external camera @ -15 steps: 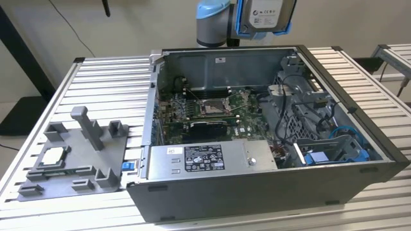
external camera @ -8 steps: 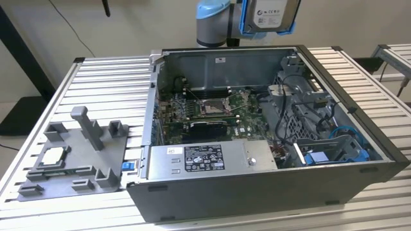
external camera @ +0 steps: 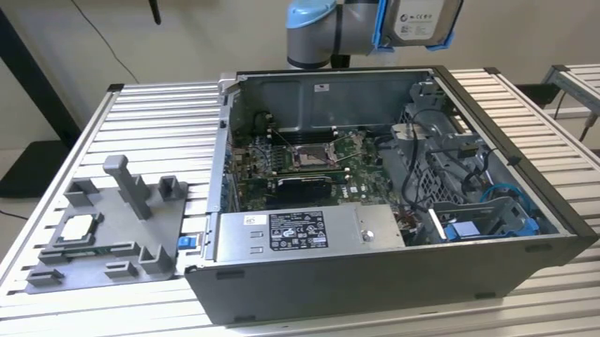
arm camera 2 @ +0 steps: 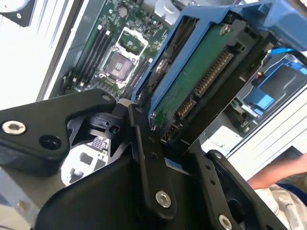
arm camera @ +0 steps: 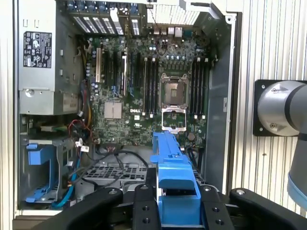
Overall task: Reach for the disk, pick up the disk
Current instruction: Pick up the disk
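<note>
The disk (external camera: 419, 21), a silver-grey drive with a white label in a bright blue carrier, hangs high above the back wall of the open computer case, under the arm's wrist (external camera: 319, 28). My gripper (arm camera 2: 168, 129) is shut on it. In the second wrist view the disk (arm camera 2: 201, 72) shows its green circuit side and connector, with a black finger (arm camera 2: 144, 158) pressed against the carrier's edge. In the first wrist view the blue carrier (arm camera: 172, 167) sits between two black fingers (arm camera: 144, 206), above the motherboard.
The open grey case (external camera: 525, 203) holds a motherboard (external camera: 310, 154), a large grey metal box (external camera: 310, 232) with a sticker, and blue drive bays (external camera: 487, 225). A grey fixture (external camera: 112, 225) with a small square chip (external camera: 75, 228) lies at the exterior view's left. A person's arm (arm camera 2: 283, 175) is nearby.
</note>
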Motion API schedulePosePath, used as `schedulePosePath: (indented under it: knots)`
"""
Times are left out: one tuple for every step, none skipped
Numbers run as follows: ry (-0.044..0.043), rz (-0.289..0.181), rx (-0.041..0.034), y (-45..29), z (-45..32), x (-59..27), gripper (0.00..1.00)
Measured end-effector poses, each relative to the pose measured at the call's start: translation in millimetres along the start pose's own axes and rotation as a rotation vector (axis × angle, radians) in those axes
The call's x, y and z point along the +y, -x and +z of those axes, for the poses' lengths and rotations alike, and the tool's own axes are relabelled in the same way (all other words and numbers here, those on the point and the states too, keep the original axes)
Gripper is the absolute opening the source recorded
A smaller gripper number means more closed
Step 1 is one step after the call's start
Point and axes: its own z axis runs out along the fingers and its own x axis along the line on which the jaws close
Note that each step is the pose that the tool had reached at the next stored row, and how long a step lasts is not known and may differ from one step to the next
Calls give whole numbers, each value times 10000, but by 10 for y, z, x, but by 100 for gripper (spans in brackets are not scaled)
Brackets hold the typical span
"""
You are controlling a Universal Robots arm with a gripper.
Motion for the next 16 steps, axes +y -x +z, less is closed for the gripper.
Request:
schedulePosePath:
  knots:
    - [0,-1,0,0,0,-38,0]
    - [0,-2,0,0,-1,-71,0]
    - [0,0,0,-1,-2,-105,0]
    - [0,-1,0,-1,-2,-136,0]
    - [-1,-1,-1,-1,-2,-161,0]
    - [0,-1,-1,-1,-2,-170,0]
    - [0,-1,-1,0,-2,-173,0]
    - [0,0,0,0,-2,-173,0]
    - [0,-1,1,-1,-3,-177,0]
    - [0,-1,1,-1,-3,-180,0]
    - [0,-1,0,-1,-3,-181,0]
    - [0,-1,0,-1,-3,-181,0]
    - [0,-1,1,-1,-3,-182,0]
    - [0,0,0,-1,-3,-182,0]
    - [0,-1,0,-1,-3,-183,0]
    - [0,-1,1,-3,-3,-183,0]
